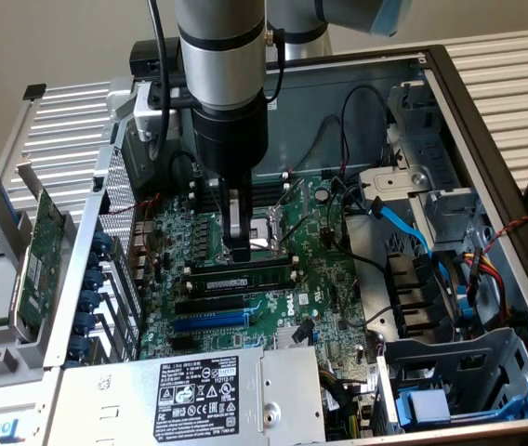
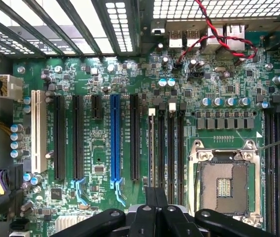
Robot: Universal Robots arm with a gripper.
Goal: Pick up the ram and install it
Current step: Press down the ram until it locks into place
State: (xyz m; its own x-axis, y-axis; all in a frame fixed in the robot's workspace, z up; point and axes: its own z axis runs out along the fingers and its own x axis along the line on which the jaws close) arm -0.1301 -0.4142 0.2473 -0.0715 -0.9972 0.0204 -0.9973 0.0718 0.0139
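Between CPU socket (image 1: 266, 229) and slots, hand (image 1: 239, 249) hovers above ram (image 1: 245, 276).

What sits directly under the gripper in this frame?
Under the gripper lies the ram, seated in a memory slot beside the open CPU socket. The fingers leave the stick's middle in view, with no contact there.

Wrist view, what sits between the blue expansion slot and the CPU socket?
In the wrist view, one black expansion slot and then a bank of narrow memory slots lie between the blue slot and the CPU socket.
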